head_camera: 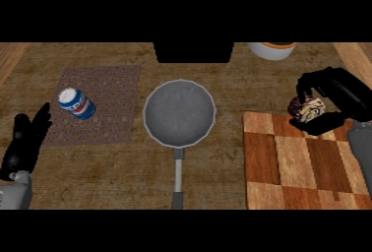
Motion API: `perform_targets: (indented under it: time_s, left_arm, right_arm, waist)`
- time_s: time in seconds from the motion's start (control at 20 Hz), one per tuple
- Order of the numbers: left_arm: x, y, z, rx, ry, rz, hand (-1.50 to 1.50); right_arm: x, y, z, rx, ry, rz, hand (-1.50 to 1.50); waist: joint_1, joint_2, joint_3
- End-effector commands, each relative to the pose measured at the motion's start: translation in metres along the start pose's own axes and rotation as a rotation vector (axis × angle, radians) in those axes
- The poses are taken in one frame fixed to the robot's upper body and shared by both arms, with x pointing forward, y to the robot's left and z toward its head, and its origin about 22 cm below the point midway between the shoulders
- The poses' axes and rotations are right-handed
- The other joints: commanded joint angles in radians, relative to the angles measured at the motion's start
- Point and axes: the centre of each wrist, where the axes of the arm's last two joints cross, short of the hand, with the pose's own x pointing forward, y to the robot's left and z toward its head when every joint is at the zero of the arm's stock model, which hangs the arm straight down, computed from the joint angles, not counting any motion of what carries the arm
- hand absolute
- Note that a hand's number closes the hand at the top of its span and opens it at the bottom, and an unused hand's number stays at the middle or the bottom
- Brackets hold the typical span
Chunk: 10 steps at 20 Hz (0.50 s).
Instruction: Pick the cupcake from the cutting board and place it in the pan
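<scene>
The cupcake (308,108) was in my right hand (335,98). My black fingers and thumb were curled around it, so only part of it showed between them. It looked brown with a pale top. I held it over the middle of the far edge of the cutting board (298,167). I could not tell if it was touching the board or was a little above it.

The cutting board was made of wood strips, light and dark, and lay on the desk (218,74) at my right side. The pan (179,114) sat just beside it, in the middle of the desk. It was grey and round, with nothing in it, and its long handle pointed back toward me.

On the other side of the pan lay a brown mat (109,88) with a blue and white can (76,103) on it. My left hand (25,142) rested near the left edge, open, fingers straight and pointing up, holding nothing.
</scene>
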Motion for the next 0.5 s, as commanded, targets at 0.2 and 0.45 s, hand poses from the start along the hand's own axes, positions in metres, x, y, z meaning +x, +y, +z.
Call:
perform_targets:
  time_s: [0.2, 0.45]
  left_arm:
    - [0.008, 0.0, -0.018, 0.002, 0.002, 0.007, 0.0]
    - [0.002, -0.002, 0.0, -0.016, 0.0, 0.005, 0.0]
  right_arm:
    - [0.055, 0.006, -0.055, -0.04, -0.039, -0.16, 1.5]
    - [0.099, 0.029, -0.112, -0.012, 0.013, -0.217, 1.5]
  waist:
    - [0.0, 0.003, -0.001]
    - [0.019, 0.003, 0.0]
